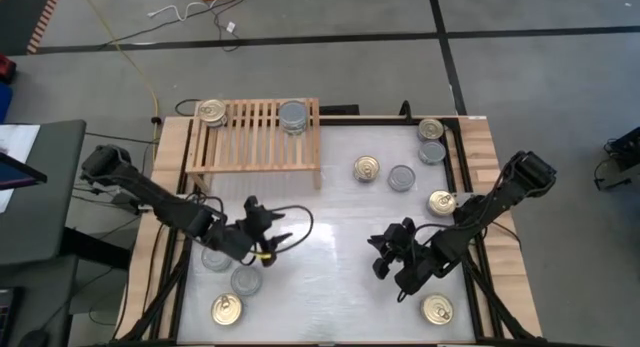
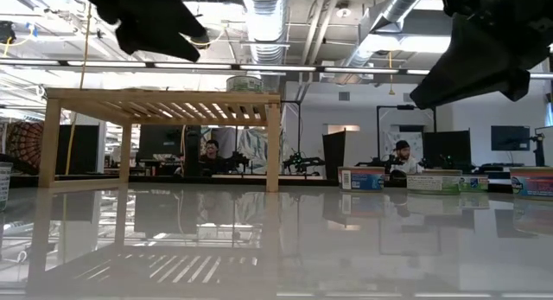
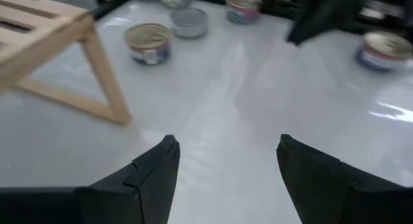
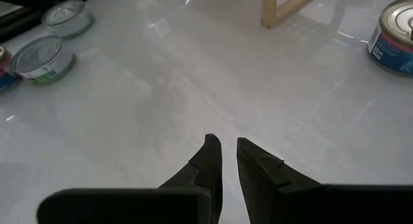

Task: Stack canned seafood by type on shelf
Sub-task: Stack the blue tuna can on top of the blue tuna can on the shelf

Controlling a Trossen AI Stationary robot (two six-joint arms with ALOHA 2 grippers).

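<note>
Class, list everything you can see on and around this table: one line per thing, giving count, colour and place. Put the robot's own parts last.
Shelf: one, light wood, far left of table.
Gold-topped cans: one on shelf's left end; five on table, right side and near-left corner.
Silver-topped cans: one on shelf's right end; four on table, two right, two near left.
Table: one, white, wood-edged.
People: two, seated in the room behind.
Left gripper: dark, open, empty, above near-left table.
Right gripper: dark, nearly shut, empty, above near-right table.
</note>
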